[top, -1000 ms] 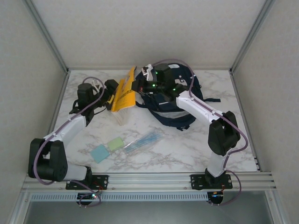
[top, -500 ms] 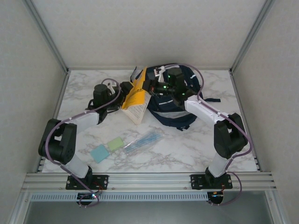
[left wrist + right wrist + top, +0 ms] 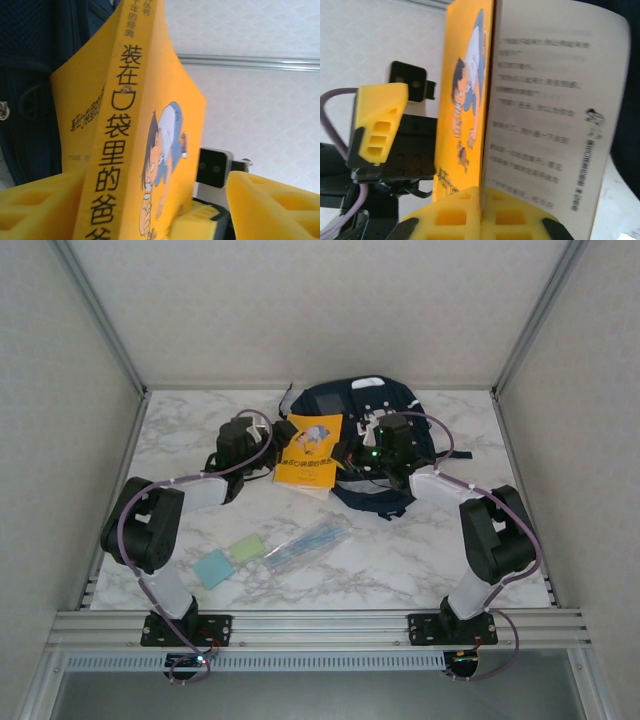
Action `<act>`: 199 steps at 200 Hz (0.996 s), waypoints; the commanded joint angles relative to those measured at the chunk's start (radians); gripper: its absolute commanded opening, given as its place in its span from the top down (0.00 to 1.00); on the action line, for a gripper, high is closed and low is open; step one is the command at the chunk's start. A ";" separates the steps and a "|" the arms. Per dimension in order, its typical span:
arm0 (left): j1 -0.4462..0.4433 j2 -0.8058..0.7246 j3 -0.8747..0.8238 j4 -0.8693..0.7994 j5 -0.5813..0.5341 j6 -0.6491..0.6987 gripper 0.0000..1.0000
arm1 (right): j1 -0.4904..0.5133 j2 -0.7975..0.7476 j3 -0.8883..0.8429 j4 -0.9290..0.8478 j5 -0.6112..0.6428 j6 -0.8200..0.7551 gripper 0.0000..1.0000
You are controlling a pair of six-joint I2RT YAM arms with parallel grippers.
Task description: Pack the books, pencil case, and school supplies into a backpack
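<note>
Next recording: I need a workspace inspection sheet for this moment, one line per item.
Surface: marble table, no spills seen.
Job's things: orange-yellow book cover up at the navy backpack, between the two grippers; pale blue pad, pale green pad and clear pouch of pens lie on the table nearer the arm bases.
Clutter: nothing seen.
Grippers: right gripper shut on the book's pages; left gripper open, the book between its fingers with a gap on one side.
Cables: purple cables loop along both arms.
Surroundings: pale walls, aluminium frame.
</note>
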 commanded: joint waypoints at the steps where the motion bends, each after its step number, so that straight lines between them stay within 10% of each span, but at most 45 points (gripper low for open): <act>1: -0.022 0.008 0.057 0.093 0.040 -0.008 0.51 | 0.004 -0.024 0.003 0.004 0.013 -0.023 1.00; 19: -0.020 -0.007 0.061 0.048 0.038 0.014 0.91 | 0.003 -0.030 0.024 -0.015 0.019 -0.032 1.00; 31: -0.020 -0.026 0.071 -0.012 0.027 0.048 1.00 | 0.004 -0.042 0.044 -0.047 0.027 -0.044 0.92; 50: -0.017 -0.061 0.097 -0.123 -0.002 0.108 1.00 | 0.003 -0.079 0.073 -0.125 0.063 -0.063 0.34; 73: -0.011 -0.090 0.152 -0.238 -0.044 0.162 1.00 | 0.005 -0.151 0.094 -0.242 0.143 -0.099 0.02; 199: -0.030 -0.028 0.243 -0.148 -0.373 -0.025 1.00 | 0.115 -0.228 -0.034 -0.200 0.280 0.110 0.01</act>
